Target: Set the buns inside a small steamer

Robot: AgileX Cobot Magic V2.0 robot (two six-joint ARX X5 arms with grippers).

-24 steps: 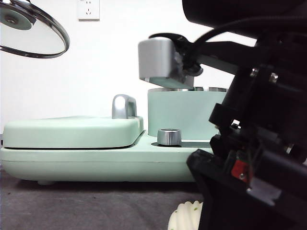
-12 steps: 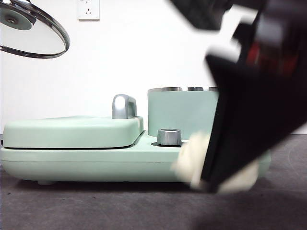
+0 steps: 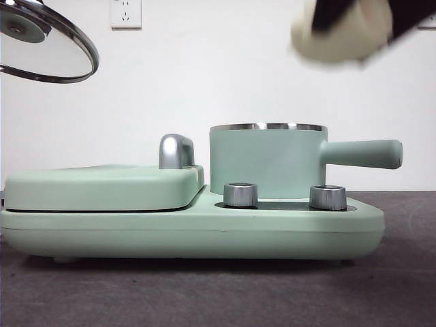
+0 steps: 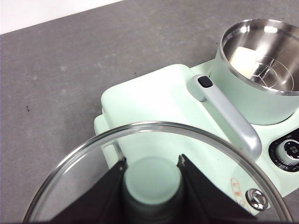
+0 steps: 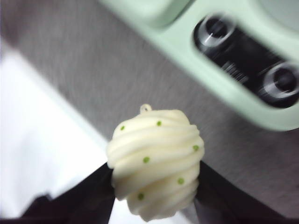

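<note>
The right gripper (image 5: 154, 186) has its two black jaws closed on one ribbed bun (image 5: 155, 161) with small green dots, and in the front view that bun (image 3: 340, 33) shows as a blurred cream lump high in the air, above and a little right of the pot. The left gripper (image 4: 152, 184) grips the green knob (image 4: 152, 179) of the one glass lid (image 4: 70, 168), holding it up over the left end of the cooker (image 3: 191, 231). Below, the small green pot (image 3: 266, 163) stands open on the cooker's right side, its handle (image 3: 361, 153) pointing right, and a second, smooth bun (image 4: 245, 58) lies inside it. Two silver dials (image 3: 240, 195) sit in front of the pot, and one flat hinged cover (image 3: 102, 187) lies closed to its left.
</note>
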